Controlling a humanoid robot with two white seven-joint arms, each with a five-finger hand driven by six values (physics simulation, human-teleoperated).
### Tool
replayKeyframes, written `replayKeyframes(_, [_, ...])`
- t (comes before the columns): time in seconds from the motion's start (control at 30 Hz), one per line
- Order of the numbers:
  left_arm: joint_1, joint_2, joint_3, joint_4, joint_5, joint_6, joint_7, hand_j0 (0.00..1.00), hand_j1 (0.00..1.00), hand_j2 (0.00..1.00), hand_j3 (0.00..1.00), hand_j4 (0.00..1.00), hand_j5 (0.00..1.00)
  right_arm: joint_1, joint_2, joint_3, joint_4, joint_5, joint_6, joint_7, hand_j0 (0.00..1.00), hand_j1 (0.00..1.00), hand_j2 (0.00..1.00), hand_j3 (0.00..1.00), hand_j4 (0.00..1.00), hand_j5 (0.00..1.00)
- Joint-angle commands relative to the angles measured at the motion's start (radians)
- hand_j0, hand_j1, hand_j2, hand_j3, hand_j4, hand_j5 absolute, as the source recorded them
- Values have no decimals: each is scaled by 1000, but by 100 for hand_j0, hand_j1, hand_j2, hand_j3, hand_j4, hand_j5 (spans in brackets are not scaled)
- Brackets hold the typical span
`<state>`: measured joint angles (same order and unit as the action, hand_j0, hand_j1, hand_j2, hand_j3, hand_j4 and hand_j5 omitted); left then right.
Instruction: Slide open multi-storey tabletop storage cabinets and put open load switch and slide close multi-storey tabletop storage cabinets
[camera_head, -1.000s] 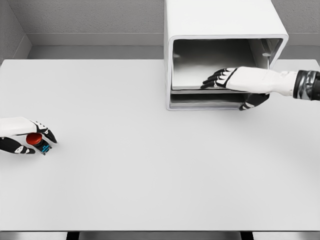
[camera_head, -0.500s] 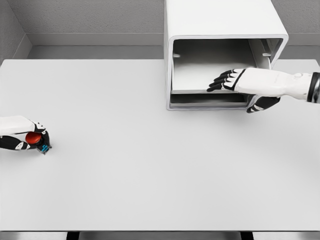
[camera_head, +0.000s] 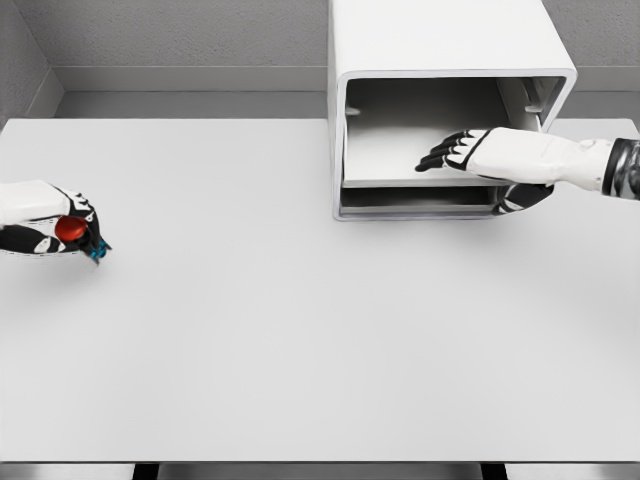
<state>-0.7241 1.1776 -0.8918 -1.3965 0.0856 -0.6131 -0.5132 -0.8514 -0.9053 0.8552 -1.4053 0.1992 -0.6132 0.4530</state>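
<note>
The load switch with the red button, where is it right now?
In the head view the load switch is at the far left of the table, held in the left hand, well away from the cabinet at upper right.

table (camera_head: 300, 350): matt white, smooth | cabinet (camera_head: 440, 40): smooth white shell, greyer inside | switch button (camera_head: 69, 229): glossy red
</note>
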Motion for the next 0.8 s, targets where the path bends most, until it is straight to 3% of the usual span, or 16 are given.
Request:
replayKeyframes(0.0, [-1, -26, 4, -1, 6, 2, -1, 43, 43, 43, 43, 43, 43, 2, -4, -4, 0, -3, 2, 0, 100, 100, 100, 100, 100, 100])
replayKeyframes(0.5, [-80, -110, 1, -7, 2, 2, -2, 43, 43, 43, 43, 43, 43, 51, -50, -16, -70, -4, 2, -3, 100, 100, 100, 100, 100, 100])
replayKeyframes(0.77, [-121, -173, 1, -21, -21, 2, -2, 43, 43, 43, 43, 43, 43, 71, -104, -19, -150, -7, 2, -10, 100, 100, 100, 100, 100, 100])
